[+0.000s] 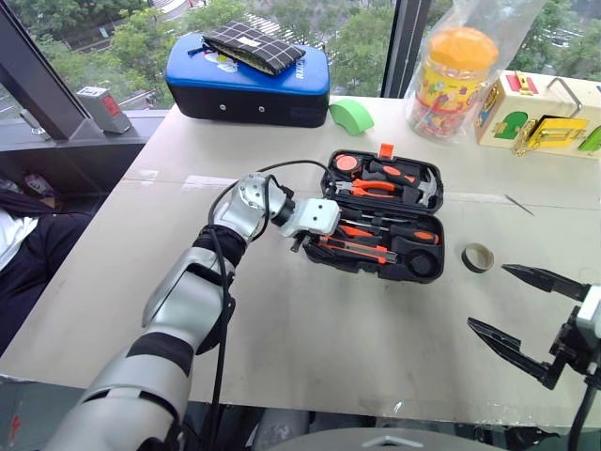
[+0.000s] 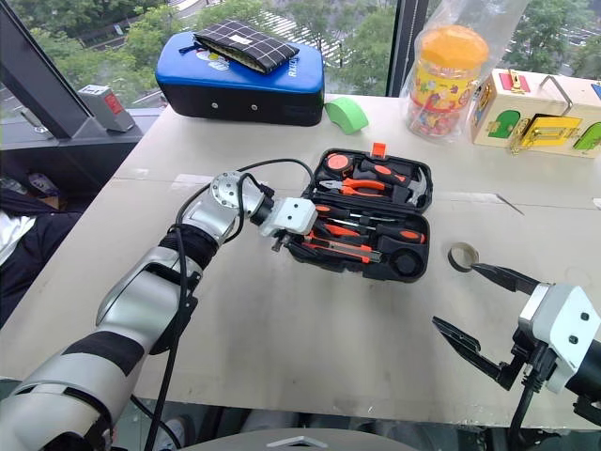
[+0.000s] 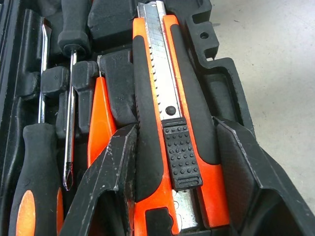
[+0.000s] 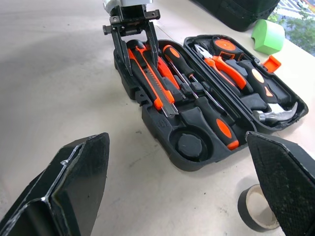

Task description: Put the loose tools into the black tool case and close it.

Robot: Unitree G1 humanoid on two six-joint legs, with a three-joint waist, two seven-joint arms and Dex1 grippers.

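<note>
the left pincer (image 4: 134,44) straddles the utility knife (image 3: 170,123) lying in its slot of the open black tool case (image 1: 324,256), likely seating it, while the right pincer (image 1: 529,315) hangs spread near the tape ring (image 1: 478,257) loose on the bench (image 1: 329,329).

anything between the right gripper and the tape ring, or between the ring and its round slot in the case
Nothing visible. The tape ring lies on bare table just ahead of the open right gripper. The round slot in the black tool case is empty, and the left gripper works at the far end, around the utility knife.
</note>
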